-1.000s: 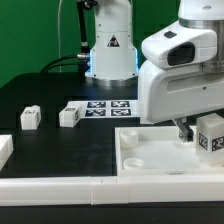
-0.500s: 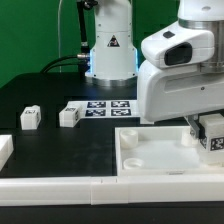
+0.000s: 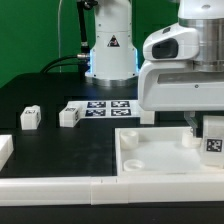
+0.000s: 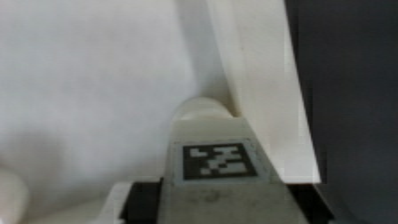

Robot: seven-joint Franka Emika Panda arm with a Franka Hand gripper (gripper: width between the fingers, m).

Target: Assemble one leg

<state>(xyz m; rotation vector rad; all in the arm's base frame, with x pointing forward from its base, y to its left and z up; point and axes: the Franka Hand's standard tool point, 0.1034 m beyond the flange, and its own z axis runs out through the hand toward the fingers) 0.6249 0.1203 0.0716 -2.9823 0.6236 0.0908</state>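
- Arm (image 3: 175,70) — a bulky white robot arm fills the exterior view's right, with its wrist pointing down at the work.
- Table (image 3: 40,95): a black surface lying under and all around the hand.
- Panel (image 3: 150,160): a large white square tray with a raised rim, directly beneath the gripper. The hand is over the panel's end toward the exterior view's right. In the wrist view, the rim (image 4: 258,60) runs just beside the held part.
- Marker board (image 3: 108,105): flat, with several tags, lying well apart from the hand.
- Gripper (image 3: 205,130): its fingers are drawn in narrow, clamping a leg between them.
- Leg (image 3: 213,143): a small white block with a black-and-white tag (image 4: 217,160) facing out. It is held low over the panel, near the rim. Whether it touches the panel cannot be told.
- Spare legs (image 3: 30,117): three of them, all apart from the hand on the table.
- Step, as a judgement: the leg appears to be at its mounting spot — the next move calls for turning it to screw it into the panel.
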